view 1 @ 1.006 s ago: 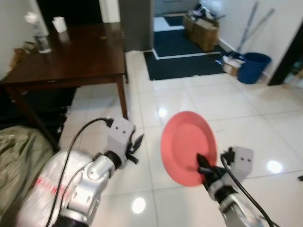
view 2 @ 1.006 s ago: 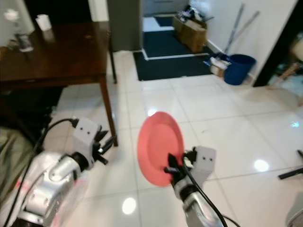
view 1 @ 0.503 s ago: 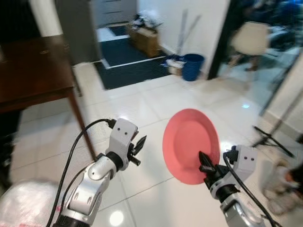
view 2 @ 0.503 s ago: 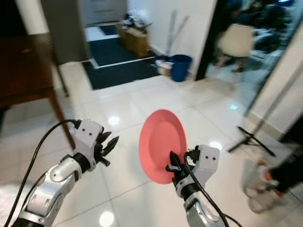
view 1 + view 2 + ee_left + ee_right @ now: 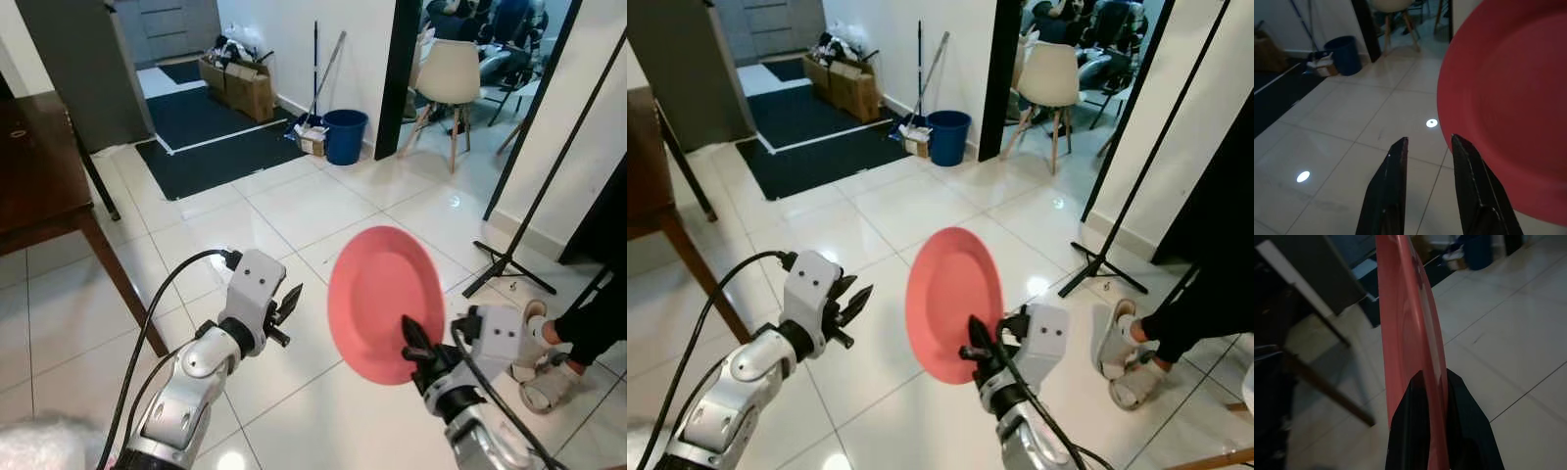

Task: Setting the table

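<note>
Red and smooth, the round plate stood upright on edge, its lower rim pinched between the two black fingers of the right gripper, held in the air above glossy white floor tiles. Just beside it, the left gripper hovered empty, its tapered fingers a little apart and touching nothing. Beyond the left gripper stood a dark wooden table. Farther off past the plate were a blue bucket, a cream chair and a black tripod stand. A person's slippered foot rested near the right gripper.
</note>
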{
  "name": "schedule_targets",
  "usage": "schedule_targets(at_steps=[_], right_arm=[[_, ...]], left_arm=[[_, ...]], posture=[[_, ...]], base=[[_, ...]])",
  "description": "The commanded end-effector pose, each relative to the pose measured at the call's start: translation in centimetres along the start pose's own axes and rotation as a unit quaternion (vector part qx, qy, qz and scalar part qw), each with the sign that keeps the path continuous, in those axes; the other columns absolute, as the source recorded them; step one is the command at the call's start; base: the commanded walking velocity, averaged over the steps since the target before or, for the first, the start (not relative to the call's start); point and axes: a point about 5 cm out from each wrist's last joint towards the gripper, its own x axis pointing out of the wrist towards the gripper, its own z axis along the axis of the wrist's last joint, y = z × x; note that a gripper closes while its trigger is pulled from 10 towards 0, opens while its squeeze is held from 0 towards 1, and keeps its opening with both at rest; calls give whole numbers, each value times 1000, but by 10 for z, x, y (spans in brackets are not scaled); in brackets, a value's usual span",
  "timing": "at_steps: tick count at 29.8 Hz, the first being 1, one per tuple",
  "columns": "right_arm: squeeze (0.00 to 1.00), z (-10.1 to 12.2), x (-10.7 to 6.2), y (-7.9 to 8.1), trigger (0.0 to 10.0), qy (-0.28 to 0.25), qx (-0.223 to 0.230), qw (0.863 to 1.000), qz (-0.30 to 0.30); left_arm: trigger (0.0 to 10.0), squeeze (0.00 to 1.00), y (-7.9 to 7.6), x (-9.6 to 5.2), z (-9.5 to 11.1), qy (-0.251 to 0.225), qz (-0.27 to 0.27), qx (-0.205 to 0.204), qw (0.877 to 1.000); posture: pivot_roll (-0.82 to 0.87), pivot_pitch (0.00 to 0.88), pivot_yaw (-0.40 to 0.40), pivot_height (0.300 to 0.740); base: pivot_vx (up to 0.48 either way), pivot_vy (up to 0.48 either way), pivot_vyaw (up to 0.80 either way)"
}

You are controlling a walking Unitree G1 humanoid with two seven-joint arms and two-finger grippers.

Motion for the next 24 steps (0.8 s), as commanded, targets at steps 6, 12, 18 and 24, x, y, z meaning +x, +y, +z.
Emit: schedule_targets(at_steps=[6,12,18,24], right_arm=[[0,3,0,2,10000,-10,-3,1000,1],[0,2,-1,0,10000,-8,-2,1000,-1],[0,1,-1,0,10000,-6,-4,1000,-2],[0,1,-1,0,10000,-6,-4,1000,-4]], left_arm=[[10000,0,1,-3,-6,10,0,1,1000],[10000,0,0,-2,-5,7,-1,-1,1000],[10000,0,-1,-2,-4,5,-3,-2,1000],[10000,0,-3,-1,-3,3,-5,-3,1000]], posture=[[-18,104,124,740],[-19,107,122,740],[-21,109,121,740],[-23,111,121,740]], base=[[480,0,0],[480,0,0],[480,0,0],[480,0,0]])
